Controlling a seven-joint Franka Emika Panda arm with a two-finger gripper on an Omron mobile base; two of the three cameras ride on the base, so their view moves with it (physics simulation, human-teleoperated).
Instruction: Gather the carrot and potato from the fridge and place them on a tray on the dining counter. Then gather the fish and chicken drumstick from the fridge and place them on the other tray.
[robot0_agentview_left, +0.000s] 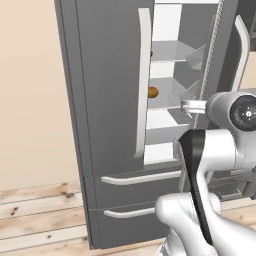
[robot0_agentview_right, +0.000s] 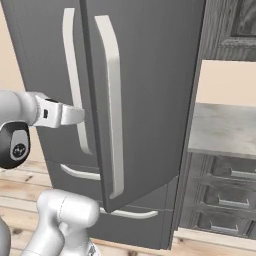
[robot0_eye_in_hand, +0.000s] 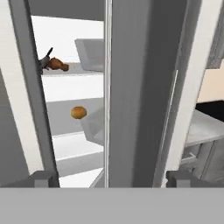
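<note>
The fridge's right door (robot0_agentview_right: 150, 90) stands partly open, and its edge (robot0_eye_in_hand: 131, 87) rises close in front of my gripper (robot0_eye_in_hand: 112, 179). The gripper is open, with its fingertips (robot0_eye_in_hand: 43, 178) wide apart and nothing held. Through the gap, a round brown potato (robot0_eye_in_hand: 78, 113) (robot0_agentview_left: 153, 92) lies on a middle shelf. One shelf higher lies the chicken drumstick (robot0_eye_in_hand: 57, 64), with the fish partly in view beside it. My gripper (robot0_agentview_left: 192, 106) (robot0_agentview_right: 75, 116) reaches toward the gap between the doors at mid height. The carrot, trays and dining counter are out of view.
The left fridge door (robot0_agentview_left: 110, 80) is shut, with its long handle (robot0_agentview_left: 142, 85) beside the gap. Clear door bins (robot0_agentview_left: 192, 55) hang inside the open door. Two freezer drawers (robot0_agentview_left: 135, 200) sit below. A grey counter with drawers (robot0_agentview_right: 225, 130) stands to the right of the fridge.
</note>
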